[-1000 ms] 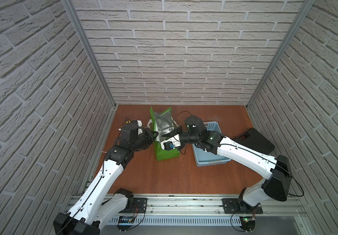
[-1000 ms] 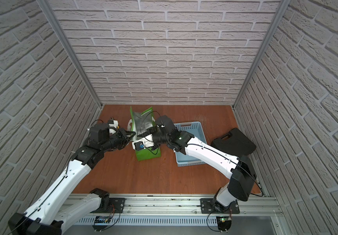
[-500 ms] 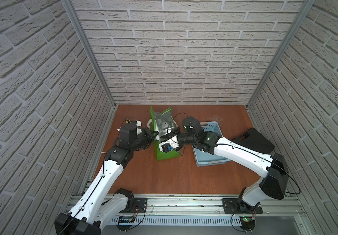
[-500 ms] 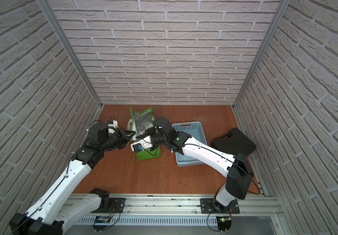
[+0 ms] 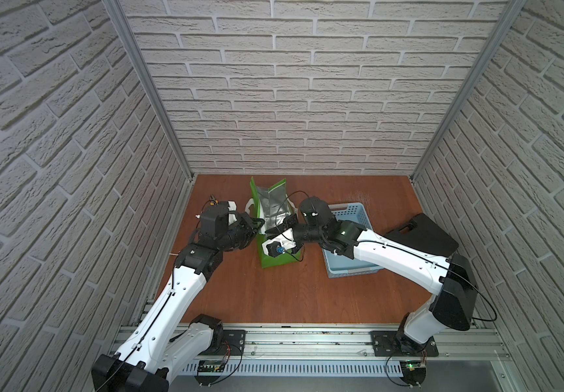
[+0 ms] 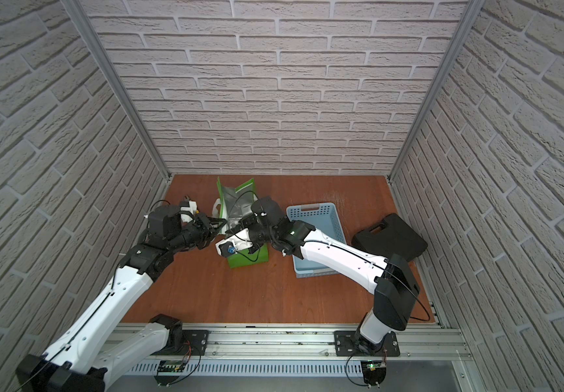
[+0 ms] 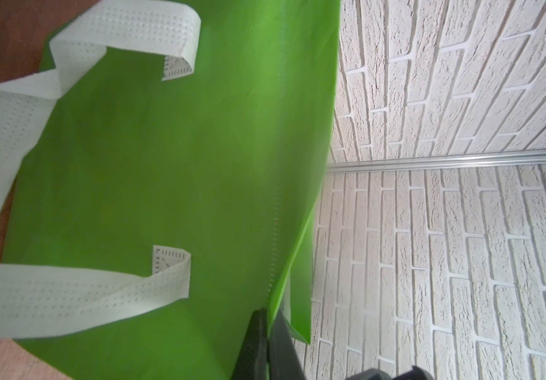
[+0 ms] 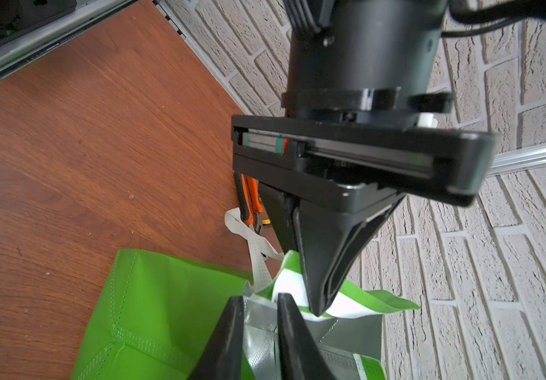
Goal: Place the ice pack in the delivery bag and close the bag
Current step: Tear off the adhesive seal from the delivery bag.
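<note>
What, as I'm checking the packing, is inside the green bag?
Only silver lining shows inside the bag; the right gripper at its mouth hides the bottom, so any contents cannot be seen.

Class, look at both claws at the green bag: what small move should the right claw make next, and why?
Probably close the right claw on the delivery bag's foil-lined rim. Its jaws stand apart at that rim, while the left claw pinches a green edge; holding both sides should spread the mouth.
</note>
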Action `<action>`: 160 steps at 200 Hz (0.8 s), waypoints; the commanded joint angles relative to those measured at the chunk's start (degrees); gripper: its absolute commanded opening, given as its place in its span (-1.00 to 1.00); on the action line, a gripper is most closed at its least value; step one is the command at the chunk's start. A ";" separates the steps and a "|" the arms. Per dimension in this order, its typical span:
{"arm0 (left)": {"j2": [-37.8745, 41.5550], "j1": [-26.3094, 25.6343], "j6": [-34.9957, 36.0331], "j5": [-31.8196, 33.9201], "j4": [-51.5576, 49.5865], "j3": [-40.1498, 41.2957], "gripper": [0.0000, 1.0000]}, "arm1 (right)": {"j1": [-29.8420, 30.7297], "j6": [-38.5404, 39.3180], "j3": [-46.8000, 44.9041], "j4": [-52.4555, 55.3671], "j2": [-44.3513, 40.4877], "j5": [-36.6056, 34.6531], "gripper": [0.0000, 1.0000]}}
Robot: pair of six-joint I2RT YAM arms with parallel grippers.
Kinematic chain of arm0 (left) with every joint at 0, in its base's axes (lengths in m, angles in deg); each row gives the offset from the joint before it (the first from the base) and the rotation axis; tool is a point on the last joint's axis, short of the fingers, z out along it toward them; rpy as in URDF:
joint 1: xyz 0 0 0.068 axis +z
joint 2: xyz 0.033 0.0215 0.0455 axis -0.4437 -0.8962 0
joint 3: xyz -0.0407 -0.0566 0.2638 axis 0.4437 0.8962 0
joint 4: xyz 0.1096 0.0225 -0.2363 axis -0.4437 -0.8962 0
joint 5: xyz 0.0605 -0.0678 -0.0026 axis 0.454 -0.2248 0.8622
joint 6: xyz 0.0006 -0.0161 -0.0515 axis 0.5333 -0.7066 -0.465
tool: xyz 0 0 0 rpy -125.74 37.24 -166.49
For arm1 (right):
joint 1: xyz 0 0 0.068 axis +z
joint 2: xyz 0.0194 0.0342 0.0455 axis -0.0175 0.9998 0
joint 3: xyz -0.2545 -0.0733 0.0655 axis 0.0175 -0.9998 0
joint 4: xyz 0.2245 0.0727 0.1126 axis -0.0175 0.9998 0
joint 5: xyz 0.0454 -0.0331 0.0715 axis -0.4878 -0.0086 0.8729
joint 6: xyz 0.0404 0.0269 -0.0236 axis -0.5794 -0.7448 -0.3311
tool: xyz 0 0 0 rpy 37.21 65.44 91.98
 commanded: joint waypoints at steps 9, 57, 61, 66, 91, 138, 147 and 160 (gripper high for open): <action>-0.13 0.27 0.26 -0.51 2.22 0.17 -1.00 | 0.67 -0.82 1.81 -3.80 0.50 -0.86 -0.55; -0.41 0.27 0.33 -0.58 2.21 -0.08 -1.00 | 0.79 -1.91 2.43 -4.44 1.09 -1.10 -0.57; -0.38 0.23 0.32 -0.49 2.23 -0.11 -1.00 | 0.86 -1.83 2.47 -4.36 1.12 -1.21 -0.57; -0.45 0.25 0.35 -0.53 2.24 -0.06 -1.00 | 0.83 -1.71 2.47 -4.27 1.20 -1.24 -0.57; -0.40 0.26 0.33 -0.44 2.31 -0.12 -1.00 | 0.89 -1.31 2.47 -3.84 1.38 -1.41 -0.57; -0.62 0.25 0.19 -0.43 2.53 -0.12 -1.00 | 0.91 -0.93 2.29 -3.39 1.64 -1.60 -0.59; -0.63 0.26 0.17 -0.44 2.56 -0.02 -1.00 | 1.06 -1.00 2.27 -3.40 1.69 -1.65 -0.62; -0.72 0.27 0.17 -0.40 2.64 -0.08 -1.00 | 1.07 -1.16 2.29 -3.38 1.73 -1.63 -0.67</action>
